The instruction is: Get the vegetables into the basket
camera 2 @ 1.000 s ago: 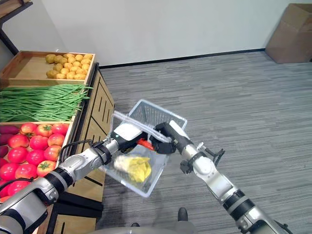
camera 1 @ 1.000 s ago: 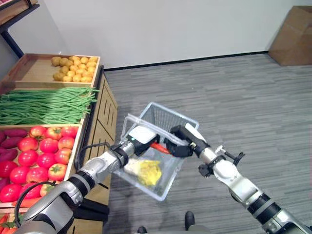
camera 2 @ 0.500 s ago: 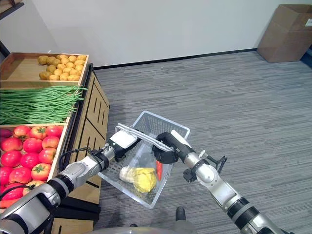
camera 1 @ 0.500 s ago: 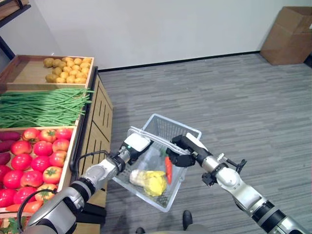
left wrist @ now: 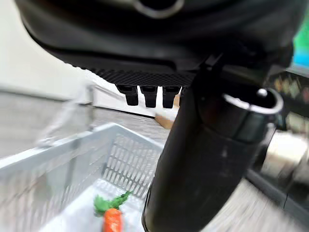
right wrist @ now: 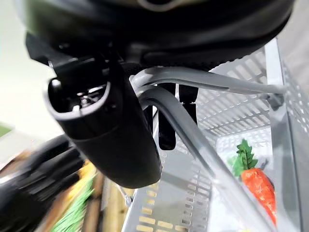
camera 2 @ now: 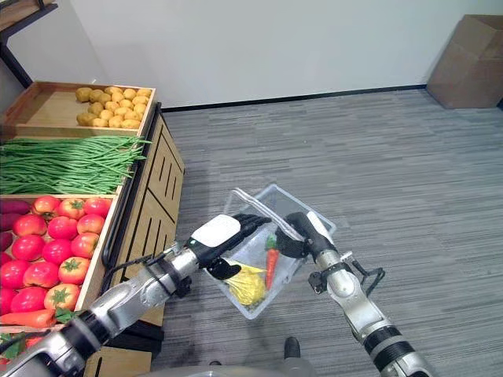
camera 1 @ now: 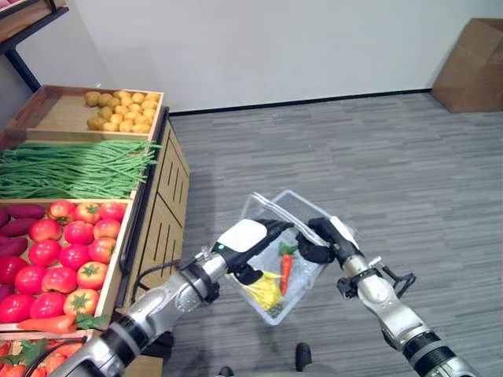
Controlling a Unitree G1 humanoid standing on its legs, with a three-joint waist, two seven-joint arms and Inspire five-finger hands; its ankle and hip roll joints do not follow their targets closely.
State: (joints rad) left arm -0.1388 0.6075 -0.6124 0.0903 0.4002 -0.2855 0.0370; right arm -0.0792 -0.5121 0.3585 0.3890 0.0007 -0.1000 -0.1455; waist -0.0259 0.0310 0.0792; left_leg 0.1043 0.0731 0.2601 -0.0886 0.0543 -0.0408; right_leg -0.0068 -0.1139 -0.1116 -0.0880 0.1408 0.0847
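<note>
A pale plastic mesh basket hangs tilted over the carpet beside the produce stand. My right hand is shut on the basket's two grey handles. Inside lie an orange carrot with green leaves and a yellow leafy vegetable. My left hand hovers at the basket's near left rim. Its fingers stretch straight across the opening and it holds nothing.
A wooden produce stand runs along the left, holding potatoes, green beans, tomatoes, purple sweet potatoes and a carrot. A cardboard box stands far right by the wall. Grey carpet stretches ahead.
The carrot has dropped from between my hands into the basket. My left hand has come off the basket's rim and straightened its fingers. The basket has swung right, away from the stand.
</note>
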